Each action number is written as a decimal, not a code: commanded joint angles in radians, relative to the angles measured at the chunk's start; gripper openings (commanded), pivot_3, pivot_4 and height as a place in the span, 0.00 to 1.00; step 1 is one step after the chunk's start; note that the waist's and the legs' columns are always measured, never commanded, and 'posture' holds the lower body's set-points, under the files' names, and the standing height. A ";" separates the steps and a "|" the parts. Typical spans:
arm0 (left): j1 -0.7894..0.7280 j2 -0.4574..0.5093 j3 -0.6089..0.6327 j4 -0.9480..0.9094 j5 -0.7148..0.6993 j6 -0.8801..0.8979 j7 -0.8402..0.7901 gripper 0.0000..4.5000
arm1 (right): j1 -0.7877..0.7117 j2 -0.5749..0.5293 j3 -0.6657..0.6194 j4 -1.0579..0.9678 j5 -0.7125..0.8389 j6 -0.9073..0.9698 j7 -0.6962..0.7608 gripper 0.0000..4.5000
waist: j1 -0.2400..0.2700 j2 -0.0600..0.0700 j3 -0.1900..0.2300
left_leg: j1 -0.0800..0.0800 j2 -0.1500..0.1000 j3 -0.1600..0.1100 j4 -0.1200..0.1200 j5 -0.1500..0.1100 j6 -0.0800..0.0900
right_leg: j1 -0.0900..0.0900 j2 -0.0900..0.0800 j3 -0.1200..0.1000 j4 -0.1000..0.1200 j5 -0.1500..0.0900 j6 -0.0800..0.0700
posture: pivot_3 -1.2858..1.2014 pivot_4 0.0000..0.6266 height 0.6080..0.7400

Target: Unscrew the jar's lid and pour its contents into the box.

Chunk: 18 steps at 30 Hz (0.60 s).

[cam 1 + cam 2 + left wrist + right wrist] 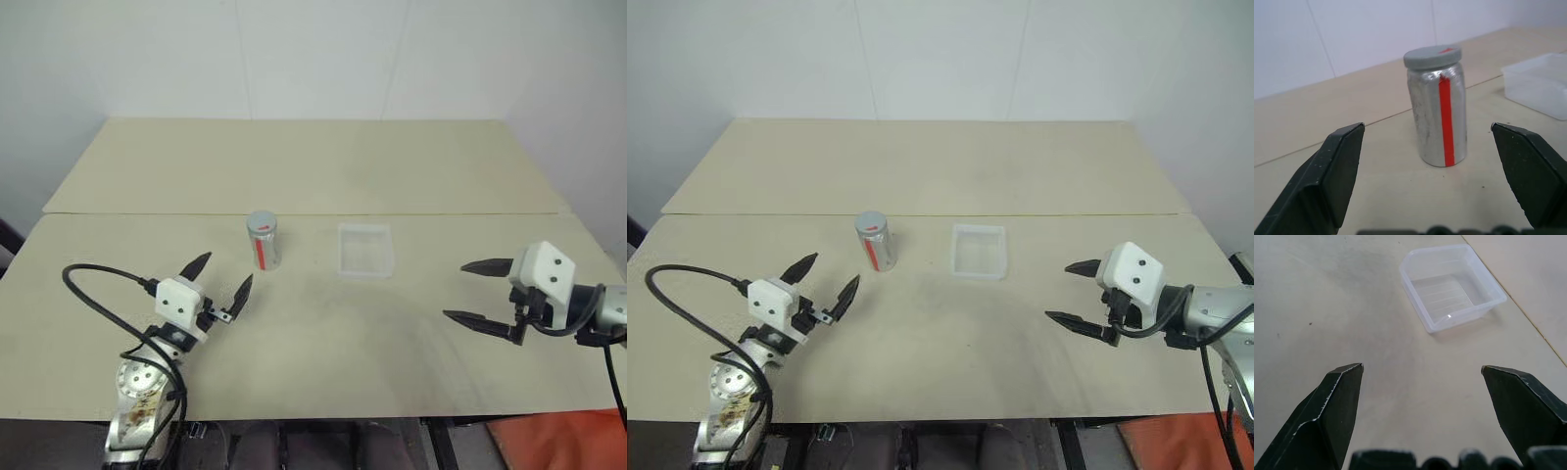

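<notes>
Where the two beige boards meet along a seam, the table carries the task's things on its nearer board, just this side of that seam. The box sits near the middle of the table, clear and shallow, with nothing visible inside it. The right gripper hangs well apart from the box, off to its right and nearer the robot, with its two black fingers spread wide and holding nothing. In the right wrist view the box lies ahead of the fingertips, roughly centred between them but well beyond their reach, with bare table in between.

The left gripper stands at the near left, its fingers also spread wide and gripping nothing, pointing toward the jar. The jar stands upright just left of the box, apart from it, and near the left gripper's tips without touching either one. In the left wrist view the jar shows between the two fingers, a little ahead of their tips, with a clear gap on each side. A red stripe runs down its silvery side.

The lid is grey, flat and round, seated on top of the jar. The contents cannot be made out through the jar's wall.
</notes>
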 commanded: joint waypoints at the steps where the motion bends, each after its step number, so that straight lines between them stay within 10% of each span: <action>1: -0.059 -0.021 -0.035 0.061 0.027 -0.060 0.025 1.00 | -0.026 0.019 0.016 -0.049 0.018 0.010 -0.024 0.99 | 0.002 0.000 0.000 | 0.000 0.000 0.000 0.000 0.000 0.000 | 0.000 0.000 0.000 0.000 0.000 0.000 | 0.52 0.24 1.00; 18: -0.184 -0.119 -0.122 0.251 0.138 -0.192 0.180 1.00 | -0.051 0.038 0.041 -0.062 0.013 0.017 -0.044 0.99 | 0.000 0.000 0.000 | -0.001 0.000 0.000 0.000 0.000 0.000 | 0.000 0.000 -0.001 0.000 0.000 0.001 | 0.52 0.24 1.00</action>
